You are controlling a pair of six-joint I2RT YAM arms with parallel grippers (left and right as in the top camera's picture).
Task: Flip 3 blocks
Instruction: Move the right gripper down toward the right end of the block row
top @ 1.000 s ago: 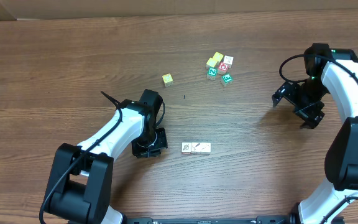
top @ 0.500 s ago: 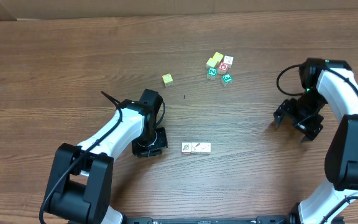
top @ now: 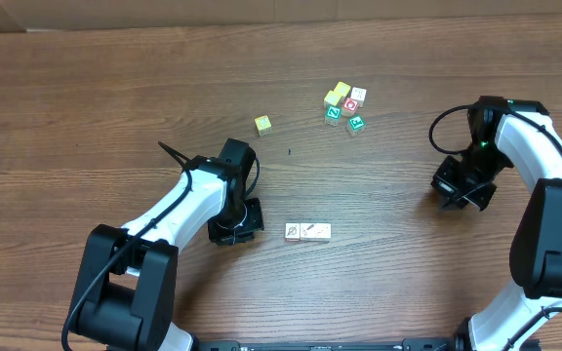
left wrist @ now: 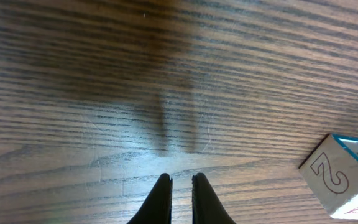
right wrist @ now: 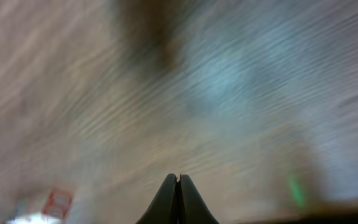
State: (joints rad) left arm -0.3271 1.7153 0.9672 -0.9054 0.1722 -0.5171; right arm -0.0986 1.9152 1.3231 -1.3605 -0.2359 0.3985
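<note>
A short row of pale cream blocks (top: 307,231) with thin dark marks lies near the table's front centre, the blocks touching each other. My left gripper (top: 238,225) hangs just left of the row, pointing down at the wood. In the left wrist view its fingers (left wrist: 180,182) stand almost together with nothing between them, and a cream block (left wrist: 342,182) marked with a drawn "2" and a teal side sits to the lower right. My right gripper (top: 459,189) is far to the right, away from the row. Its fingers (right wrist: 178,179) are pressed together and hold nothing.
A plain yellow cube (top: 262,124) sits alone behind the left arm. A cluster of yellow, red and green letter cubes (top: 344,105) lies at the back centre. The right wrist view is blurred, with a red-faced cube (right wrist: 58,202) at its lower left.
My right gripper has gone from wide open to shut and swung round near the right edge. The left arm and the blocks have not moved.
</note>
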